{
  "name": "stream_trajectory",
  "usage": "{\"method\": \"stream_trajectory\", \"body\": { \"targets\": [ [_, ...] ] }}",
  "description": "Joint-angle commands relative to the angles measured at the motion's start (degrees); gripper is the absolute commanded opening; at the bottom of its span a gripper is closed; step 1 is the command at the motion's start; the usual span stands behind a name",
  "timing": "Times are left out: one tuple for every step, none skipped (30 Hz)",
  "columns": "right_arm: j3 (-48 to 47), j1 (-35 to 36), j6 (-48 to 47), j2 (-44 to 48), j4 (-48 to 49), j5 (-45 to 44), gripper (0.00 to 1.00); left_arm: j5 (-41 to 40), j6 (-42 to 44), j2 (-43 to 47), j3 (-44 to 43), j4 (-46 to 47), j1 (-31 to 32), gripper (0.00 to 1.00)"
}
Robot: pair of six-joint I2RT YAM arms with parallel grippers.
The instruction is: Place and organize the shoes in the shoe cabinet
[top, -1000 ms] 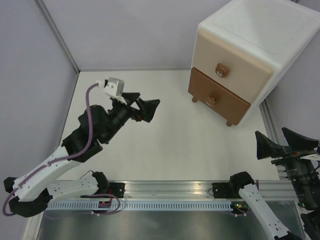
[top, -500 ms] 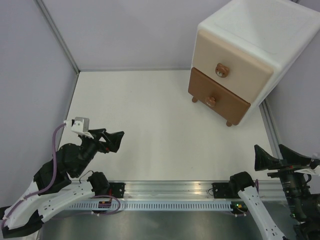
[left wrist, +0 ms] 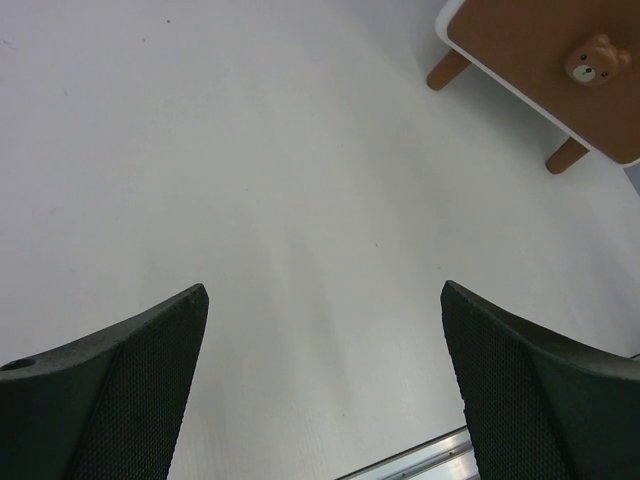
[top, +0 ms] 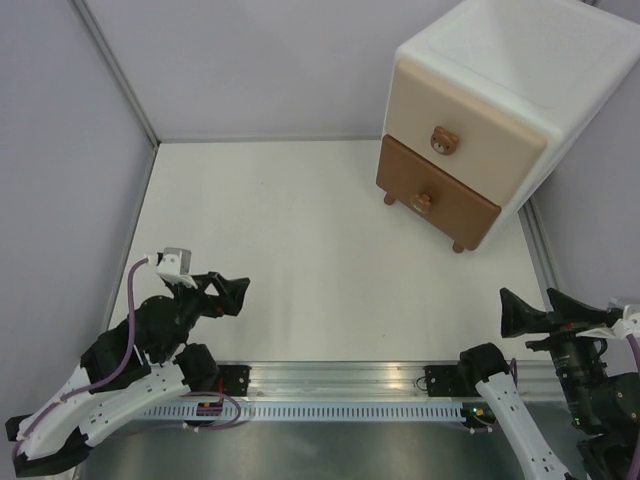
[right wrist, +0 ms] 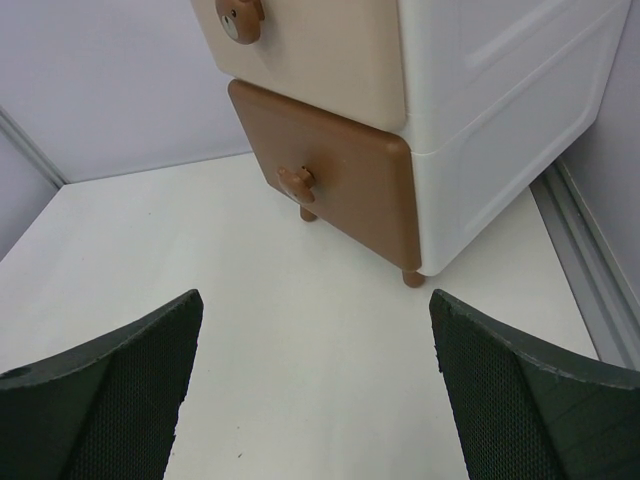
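Note:
The white shoe cabinet (top: pixel 520 70) stands at the far right of the table, with its beige upper drawer (top: pixel 470 125) and brown lower drawer (top: pixel 440 195) both shut. No shoes show in any view. My left gripper (top: pixel 228 292) is open and empty, well above the near left of the table. My right gripper (top: pixel 545 312) is open and empty at the near right edge, facing the cabinet. The left wrist view shows the gripper (left wrist: pixel 325 295) and the brown drawer (left wrist: pixel 530 75) far off. The right wrist view shows the gripper (right wrist: pixel 315 300) and both drawers (right wrist: pixel 330 170).
Lilac walls close the table at the back and on the left side (top: pixel 60 180). An aluminium rail (top: pixel 340 380) runs along the near edge between the arm bases. The cabinet stands on short brown feet (top: pixel 459 246).
My left arm has drawn back from the middle left of the table to the near left edge, gripper still open. My right gripper has shifted slightly lower and left.

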State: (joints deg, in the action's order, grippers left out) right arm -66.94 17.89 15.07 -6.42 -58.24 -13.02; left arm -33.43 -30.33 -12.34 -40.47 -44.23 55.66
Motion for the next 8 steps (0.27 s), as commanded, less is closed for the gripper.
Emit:
{"method": "stream_trajectory", "body": {
  "targets": [
    [0.7,0.3,0.6,-0.2,1.4,-0.7,0.98,-2.2,-2.3,0.2,0.4,0.2,-0.1,1.00],
    [0.8,0.3,0.6,-0.2,1.5,-0.6,0.98,-2.2,-2.4,0.1,0.5,0.2,-0.2,1.00],
    [0.9,0.3,0.7,-0.2,1.5,-0.7,0.98,-2.3,-2.4,0.0,0.5,0.3,-0.1,1.00],
    [1.3,0.3,0.7,-0.2,1.9,-0.7,0.98,-2.2,-2.4,-0.1,0.4,0.2,-0.1,1.00],
    [1.4,0.3,0.7,-0.1,2.0,-0.7,0.98,-2.2,-2.4,-0.1,0.5,0.2,-0.1,1.00],
    [1.5,0.3,0.7,-0.1,2.1,-0.7,0.98,-2.3,-2.4,-0.2,0.4,0.2,-0.1,1.00],
    [1.8,0.3,0.8,0.0,2.2,-0.6,0.98,-2.5,-2.4,-0.3,0.4,0.3,-0.1,1.00],
    [1.8,0.3,0.8,0.0,2.3,-0.7,0.98,-2.6,-2.4,-0.2,0.4,0.3,-0.1,1.00]
  ]
}}
